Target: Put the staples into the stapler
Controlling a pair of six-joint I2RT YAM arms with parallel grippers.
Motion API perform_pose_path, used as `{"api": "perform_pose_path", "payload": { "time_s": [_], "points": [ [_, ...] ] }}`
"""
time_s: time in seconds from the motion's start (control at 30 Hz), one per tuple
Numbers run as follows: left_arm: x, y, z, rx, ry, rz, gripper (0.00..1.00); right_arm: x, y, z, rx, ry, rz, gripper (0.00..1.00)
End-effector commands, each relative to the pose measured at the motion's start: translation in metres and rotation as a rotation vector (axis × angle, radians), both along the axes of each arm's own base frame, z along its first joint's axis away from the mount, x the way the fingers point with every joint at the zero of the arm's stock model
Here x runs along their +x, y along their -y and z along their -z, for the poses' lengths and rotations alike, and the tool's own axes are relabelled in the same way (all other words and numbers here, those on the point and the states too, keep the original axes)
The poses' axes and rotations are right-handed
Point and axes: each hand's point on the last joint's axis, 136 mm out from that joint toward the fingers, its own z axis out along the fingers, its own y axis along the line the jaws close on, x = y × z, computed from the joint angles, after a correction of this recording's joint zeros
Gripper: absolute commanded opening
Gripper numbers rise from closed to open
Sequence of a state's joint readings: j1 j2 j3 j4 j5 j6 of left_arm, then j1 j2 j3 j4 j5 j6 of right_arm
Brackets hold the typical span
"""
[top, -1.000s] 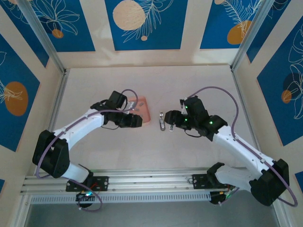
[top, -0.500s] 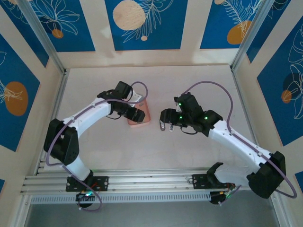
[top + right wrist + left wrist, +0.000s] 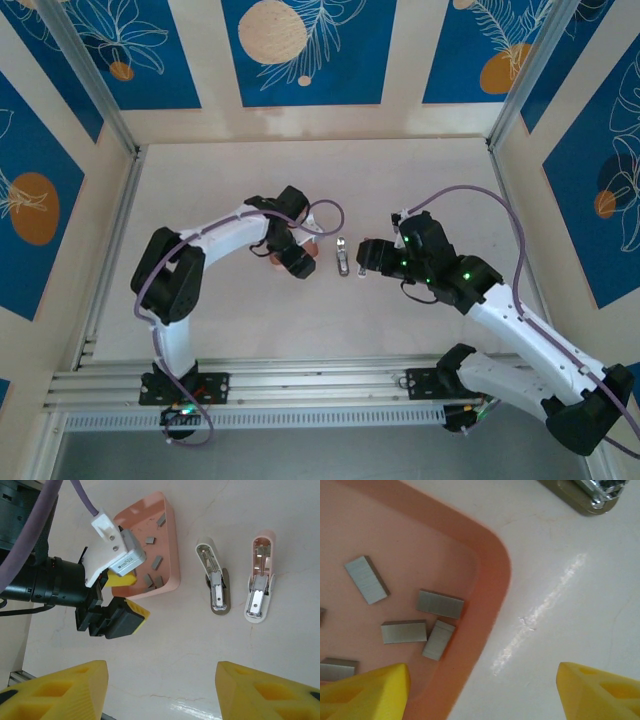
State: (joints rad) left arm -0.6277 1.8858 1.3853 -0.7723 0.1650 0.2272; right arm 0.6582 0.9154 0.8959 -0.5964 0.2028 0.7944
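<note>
Tray: a shallow pink tray (image 3: 173, 550) is set flat on the pale worktop (image 3: 200, 650), and in the top view it is partly covered by the left arm.
Tray contents: short grey staples (image 3: 440, 604) are scattered loose on the tray floor at mixed angles. At least six bars can be counted, several of them close to the rounded corner wall.
Staplers: an olive-based stapler (image 3: 216, 587) and a pink stapler (image 3: 260, 582) are laid side by side on the worktop just beside the tray, apart from it. Both are swung open with the metal channel exposed.
Channel contents: cannot be told.
Left pincer (image 3: 482, 685): spread wide, nothing gripped. The tray's corner wall is straddled, one yellow finger over the tray floor and the other over bare worktop.
Right pincer (image 3: 161, 680): parted, nothing gripped, held above bare worktop.
</note>
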Motion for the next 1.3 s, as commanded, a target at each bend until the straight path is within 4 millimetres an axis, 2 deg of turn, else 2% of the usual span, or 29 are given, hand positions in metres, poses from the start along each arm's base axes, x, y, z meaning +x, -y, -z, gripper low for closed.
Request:
{"api": "perform_pose_path", "payload": {
  "time_s": [0.0,0.13,0.57,1.13,1.27],
  "points": [
    [0.002,-0.002,0.005,0.037,-0.001,0.045,0.76,-0.002,0.005,0.005,-0.014,-0.011,0.012,0.59],
    [-0.012,-0.004,0.009,0.041,-0.071,0.051,0.76,0.0,0.004,0.006,-0.017,-0.004,0.006,0.59],
    [-0.051,-0.017,-0.001,0.023,-0.151,0.028,0.75,0.006,0.006,0.006,-0.029,-0.001,-0.002,0.59],
    [-0.133,-0.008,-0.005,-0.06,-0.27,0.128,0.73,0.005,-0.008,0.008,-0.026,-0.032,-0.057,0.59],
    [-0.143,-0.009,-0.007,-0.062,-0.266,0.134,0.73,0.003,-0.011,0.008,-0.028,-0.037,-0.065,0.59]
  ]
}}
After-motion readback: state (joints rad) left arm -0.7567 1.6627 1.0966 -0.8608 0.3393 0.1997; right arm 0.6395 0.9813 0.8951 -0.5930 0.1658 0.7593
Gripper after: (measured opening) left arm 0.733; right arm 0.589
